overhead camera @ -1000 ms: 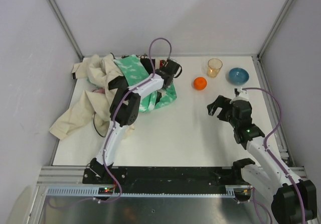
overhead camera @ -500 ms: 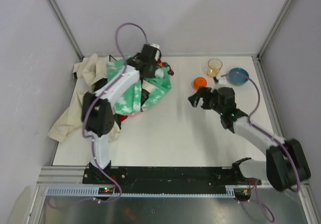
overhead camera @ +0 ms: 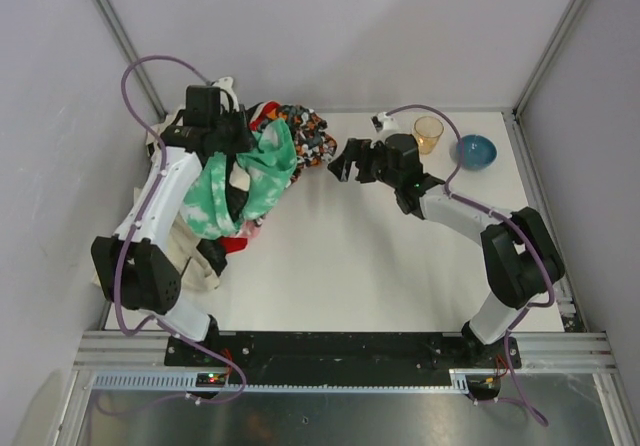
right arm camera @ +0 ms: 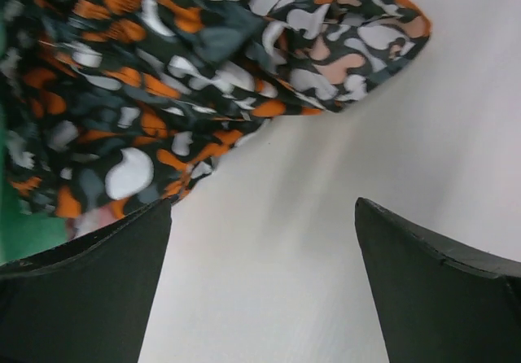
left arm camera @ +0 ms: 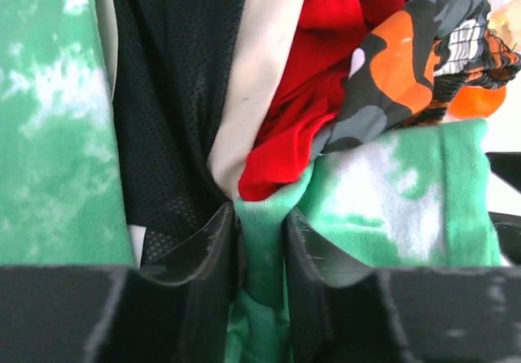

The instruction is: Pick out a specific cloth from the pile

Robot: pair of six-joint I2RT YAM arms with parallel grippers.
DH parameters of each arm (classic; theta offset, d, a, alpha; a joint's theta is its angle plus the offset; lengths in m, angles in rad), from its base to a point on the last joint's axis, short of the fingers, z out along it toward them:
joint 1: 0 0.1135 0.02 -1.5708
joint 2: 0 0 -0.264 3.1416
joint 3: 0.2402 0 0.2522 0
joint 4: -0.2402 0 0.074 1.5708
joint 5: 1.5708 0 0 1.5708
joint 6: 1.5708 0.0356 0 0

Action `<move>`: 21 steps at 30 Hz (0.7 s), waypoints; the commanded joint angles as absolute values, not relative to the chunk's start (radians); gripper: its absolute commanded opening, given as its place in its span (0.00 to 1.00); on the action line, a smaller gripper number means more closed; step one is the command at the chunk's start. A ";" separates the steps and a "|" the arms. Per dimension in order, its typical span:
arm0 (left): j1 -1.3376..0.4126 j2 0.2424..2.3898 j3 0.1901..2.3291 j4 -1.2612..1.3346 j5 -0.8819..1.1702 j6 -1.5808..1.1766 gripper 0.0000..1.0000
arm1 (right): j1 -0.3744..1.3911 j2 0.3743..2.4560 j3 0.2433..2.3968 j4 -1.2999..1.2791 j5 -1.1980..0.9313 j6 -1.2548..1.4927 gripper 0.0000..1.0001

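Note:
The red cloth (left arm camera: pixel 326 70) lies bunched in the pile (overhead camera: pixel 195 236), between a beige garment (left arm camera: pixel 256 78) and the black cloth with orange and white print (left arm camera: pixel 407 62). My left gripper (left arm camera: pixel 260 216) is shut on a fold of the mint-green-and-white cloth (left arm camera: pixel 383 192), just below the red cloth's edge. In the top view the left gripper (overhead camera: pixel 235 131) holds that green cloth (overhead camera: pixel 250 171) up at the back left. My right gripper (overhead camera: pixel 348 161) is open, low over the table just right of the printed cloth (overhead camera: pixel 303 136). The right gripper (right arm camera: pixel 262 204) has only bare table between its fingers.
An orange cup (overhead camera: pixel 428 134) and a blue bowl (overhead camera: pixel 475 151) stand at the back right. The white table (overhead camera: pixel 350 256) has side walls on both sides and a metal rail along the near edge. A black mesh garment (left arm camera: pixel 175 94) lies beside the beige one.
The left arm has swung left and back, carrying the green-and-white cloth off the printed cloth. The right arm has reached left, from near the cup to beside the printed cloth, jaws still open.

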State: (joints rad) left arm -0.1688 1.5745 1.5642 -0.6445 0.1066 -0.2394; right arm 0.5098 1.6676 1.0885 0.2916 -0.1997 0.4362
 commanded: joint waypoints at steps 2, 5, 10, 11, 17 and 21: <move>-0.111 1.549 1.486 -0.575 0.255 -0.262 0.44 | 0.545 1.677 1.136 0.303 -0.176 0.416 0.99; -0.070 1.552 1.425 -0.569 0.246 -0.289 0.47 | 0.547 1.664 1.137 0.282 -0.161 0.406 0.99; 0.022 1.503 1.328 -0.546 0.226 -0.338 0.47 | 0.556 1.653 1.142 0.293 -0.160 0.402 0.99; 0.036 1.495 1.312 -0.544 0.205 -0.349 0.45 | 0.559 1.655 1.147 0.293 -0.159 0.402 0.99; 0.116 1.466 1.228 -0.533 0.138 -0.391 0.27 | 0.582 1.699 1.221 0.258 -0.149 0.375 0.99; 0.170 1.457 1.186 -0.513 0.146 -0.416 0.21 | 0.623 1.766 1.326 0.235 -0.131 0.316 0.99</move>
